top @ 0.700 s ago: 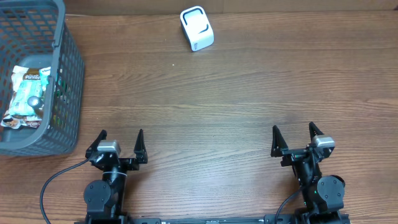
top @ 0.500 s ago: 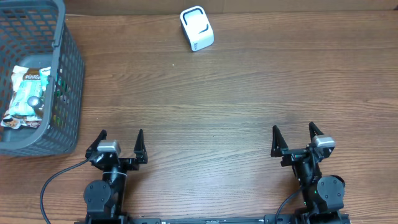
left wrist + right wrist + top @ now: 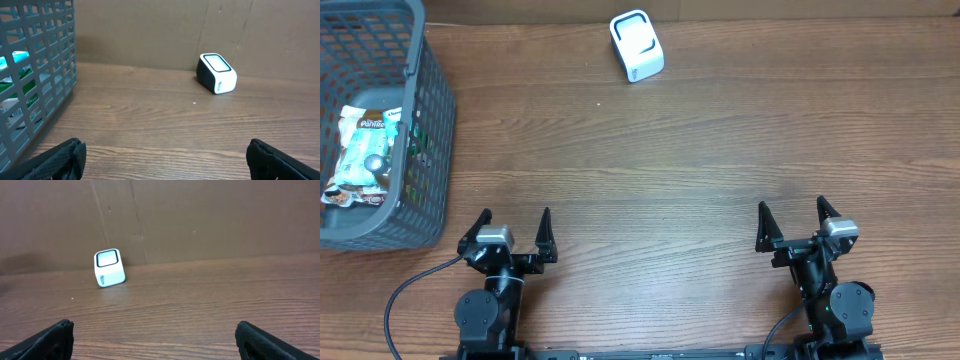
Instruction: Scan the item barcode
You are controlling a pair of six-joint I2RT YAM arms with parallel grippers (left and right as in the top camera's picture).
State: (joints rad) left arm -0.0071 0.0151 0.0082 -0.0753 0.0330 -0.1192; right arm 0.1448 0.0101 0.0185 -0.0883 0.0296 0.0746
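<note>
At the lower left of the overhead view the left claw (image 3: pixel 516 214) sits by the near edge of the counter (image 3: pixel 680 160), its jaws spread wide and holding nothing; at the lower right the right claw (image 3: pixel 791 204) stands the same, wide apart and empty. Farther up, at the left edge, a grey basket (image 3: pixel 435 120) holds the snack packet (image 3: pixel 362 150), close beside the left claw and well apart from the right one. Farthest off, at top centre, stands the white scanner (image 3: pixel 637 46), its pale window on top
</note>
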